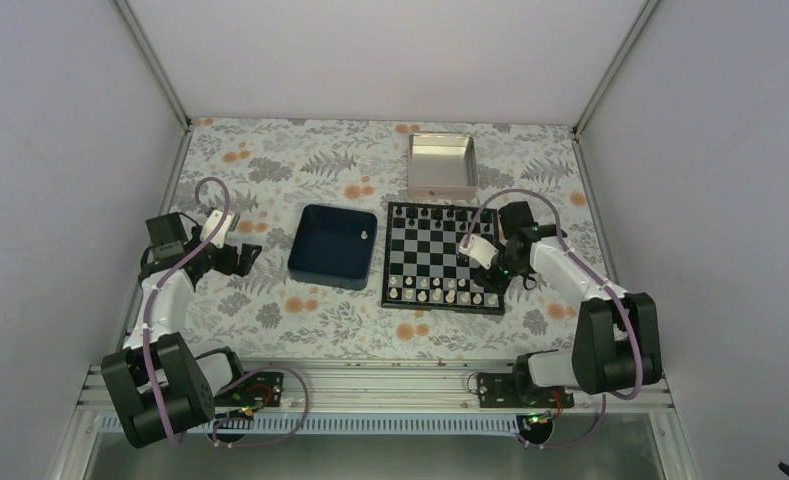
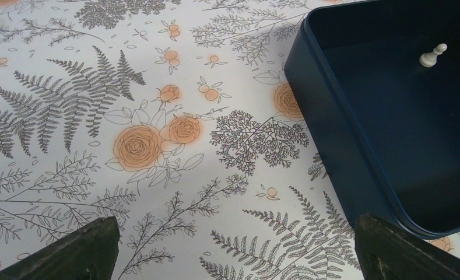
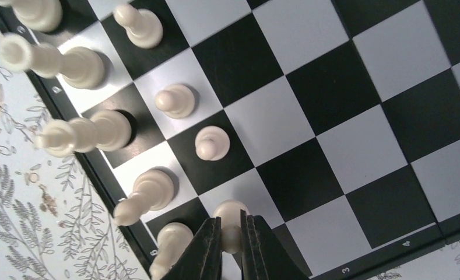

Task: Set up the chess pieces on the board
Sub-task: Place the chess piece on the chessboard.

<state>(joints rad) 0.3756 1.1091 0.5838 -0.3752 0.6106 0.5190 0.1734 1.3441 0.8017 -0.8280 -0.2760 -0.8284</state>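
The chequered board lies mid-table, with several white pieces along its near rows and black pieces on its far edge. My right gripper is over the board's right side. In the right wrist view it is shut on a white pawn that stands on a white square of the board, beside other white pieces. My left gripper is open and empty above the floral cloth, left of the dark blue tray. One white pawn lies in that tray.
A silver metal tin stands behind the board at the far edge. The tray sits close to the board's left side. Grey walls enclose the table on three sides. The floral cloth lies under my left gripper.
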